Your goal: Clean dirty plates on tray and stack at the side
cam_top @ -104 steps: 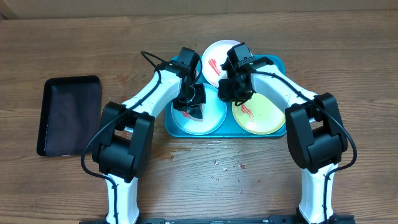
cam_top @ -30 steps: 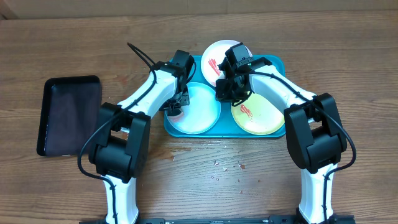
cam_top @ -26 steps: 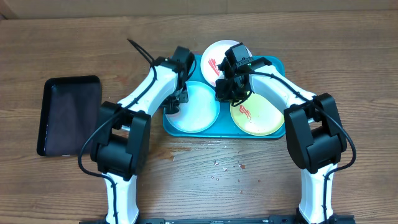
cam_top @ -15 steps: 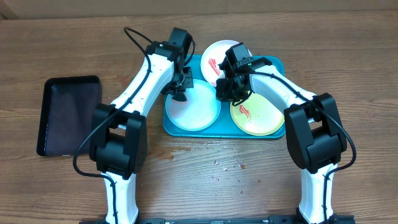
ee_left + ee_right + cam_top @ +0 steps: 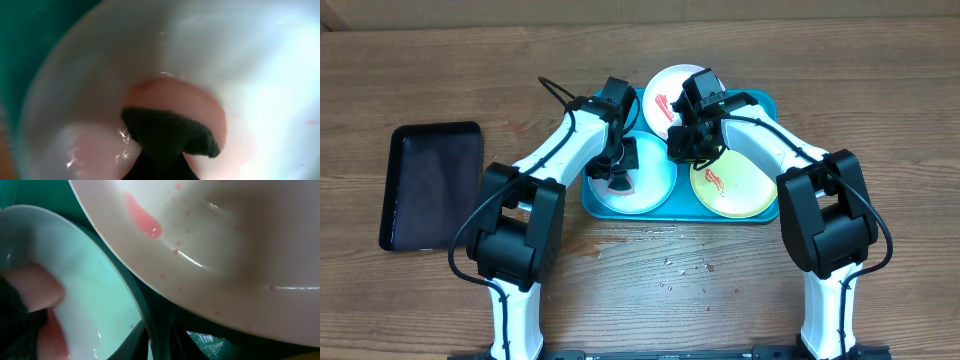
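1. Wooden table [image 5: 650,290] seen from overhead, with a small black tray [image 5: 430,185] off at the left, well apart from everything else.
2. The turquoise tray [image 5: 684,212] sits mid-table with all three plates on it. The white plate [image 5: 660,95] is at the back, the mint-blue plate [image 5: 655,185] front left, and the yellow-green plate [image 5: 740,185] front right.
3. The left gripper [image 5: 620,172] is down over the mint-blue plate. Its wrist cam is blurry and shows a dark wad [image 5: 170,137] pressed onto a pinkish smear [image 5: 210,115]. The fingers are shut, pinching the wad.
4. The right gripper [image 5: 690,145] is low where the three plates meet. Its cam shows red drops on the white plate, and the jaws are open just a little.
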Robot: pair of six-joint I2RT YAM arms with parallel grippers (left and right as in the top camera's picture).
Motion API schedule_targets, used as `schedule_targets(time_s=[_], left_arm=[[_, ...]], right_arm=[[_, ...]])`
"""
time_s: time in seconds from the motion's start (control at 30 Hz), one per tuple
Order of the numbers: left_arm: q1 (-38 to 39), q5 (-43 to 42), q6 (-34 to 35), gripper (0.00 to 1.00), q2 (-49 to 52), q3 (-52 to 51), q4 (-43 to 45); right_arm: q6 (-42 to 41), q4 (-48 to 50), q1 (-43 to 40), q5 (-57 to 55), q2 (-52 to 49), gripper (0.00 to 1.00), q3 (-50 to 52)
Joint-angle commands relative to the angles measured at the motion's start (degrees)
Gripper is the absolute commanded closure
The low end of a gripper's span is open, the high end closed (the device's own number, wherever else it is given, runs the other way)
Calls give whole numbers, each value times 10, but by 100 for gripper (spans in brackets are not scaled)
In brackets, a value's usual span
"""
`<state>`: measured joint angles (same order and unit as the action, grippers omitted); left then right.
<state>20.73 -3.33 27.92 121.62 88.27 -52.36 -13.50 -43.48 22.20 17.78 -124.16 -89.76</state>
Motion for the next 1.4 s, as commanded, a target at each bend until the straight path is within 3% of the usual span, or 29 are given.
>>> schedule_targets(time_s=[0.0, 0.17, 0.23, 0.4, 0.63, 0.83, 1.03, 1.37], left_arm=[[-32, 144, 30, 96, 5, 42, -52], [-44, 176, 29, 96, 4, 158, -138], [-44, 161, 30, 96, 4, 202, -169], [-54, 117, 37, 96, -11, 281, -233], [-119, 118, 51, 96, -81, 289, -273], [-213, 131, 49, 96, -97, 288, -345], [-292, 116, 49, 96, -96, 275, -363], [-347, 101, 48, 96, -96, 271, -370]], right_arm=[[-2, 3, -3, -5, -4, 83, 4], [-2, 6, -3, -5, -4, 86, 2], [-2, 5, -3, -5, -4, 96, -2], [0, -10, -3, -5, -4, 96, -18], [4, -73, 19, -31, 14, 96, -75], [0, -126, 70, -162, 46, 96, -131], [0, -196, 130, -376, 54, 96, -201], [4, -291, 233, -736, 54, 96, -289]])
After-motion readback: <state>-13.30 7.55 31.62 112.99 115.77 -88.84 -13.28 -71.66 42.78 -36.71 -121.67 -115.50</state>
